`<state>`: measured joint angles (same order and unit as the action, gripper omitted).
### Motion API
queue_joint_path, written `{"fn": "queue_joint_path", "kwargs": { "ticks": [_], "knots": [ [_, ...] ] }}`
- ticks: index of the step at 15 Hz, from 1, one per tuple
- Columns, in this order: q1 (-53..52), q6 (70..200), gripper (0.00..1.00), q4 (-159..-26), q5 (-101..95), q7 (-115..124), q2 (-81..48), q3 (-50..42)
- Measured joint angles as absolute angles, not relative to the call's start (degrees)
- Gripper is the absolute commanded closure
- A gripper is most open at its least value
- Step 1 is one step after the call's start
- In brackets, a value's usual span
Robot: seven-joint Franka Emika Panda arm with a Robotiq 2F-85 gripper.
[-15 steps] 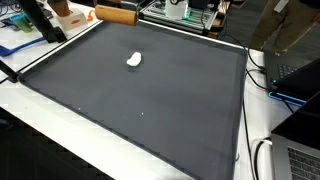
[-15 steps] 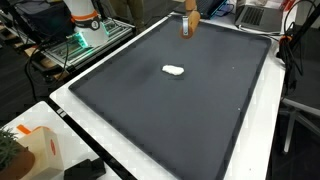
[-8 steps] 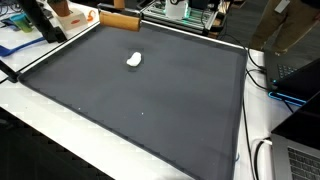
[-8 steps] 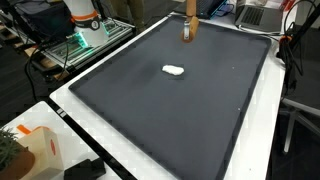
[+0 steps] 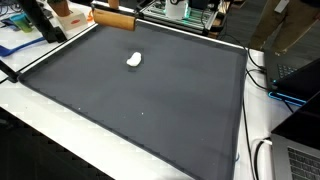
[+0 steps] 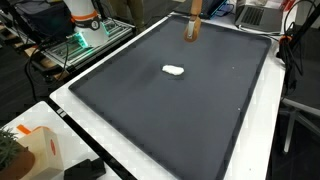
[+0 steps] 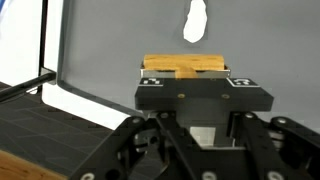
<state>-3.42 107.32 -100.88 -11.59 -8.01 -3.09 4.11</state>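
Since its jaws are clamped on the handle of the wooden roller (image 7: 185, 67), the gripper (image 7: 196, 84) holds it level near the edge of the dark mat (image 5: 150, 110), well apart from the small white lump (image 5: 134, 59).

An exterior view looks from high beyond one corner of the worktop (image 5: 45, 112), slanting down across the dark mat (image 5: 150, 105) and standing far enough off to take in nearly all of it. An exterior view from another corner, probably the one across, looks down at a similar pitch and distance. Both exterior views share the whole mat, the white lump (image 5: 134, 59) and the wooden roller (image 5: 115, 18) at its far edge. The wrist view sits close behind the tool (image 7: 185, 76), facing along its fingers over the roller to the same lump.
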Motion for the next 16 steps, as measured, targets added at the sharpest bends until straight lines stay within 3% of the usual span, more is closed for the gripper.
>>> {"fn": "queue_joint_path", "kwargs": {
  "ticks": [12,13,16],
  "knots": [
    [-3.6,102.3,0.53,-93.6,-12.8,-7.1,-8.9,4.1],
    [-3.6,102.3,0.78,-93.6,-12.8,-7.1,-8.9,4.1],
    [-3.6,102.2,0.78,-93.5,-12.7,-7.1,-9.0,4.1]
  ]
}}
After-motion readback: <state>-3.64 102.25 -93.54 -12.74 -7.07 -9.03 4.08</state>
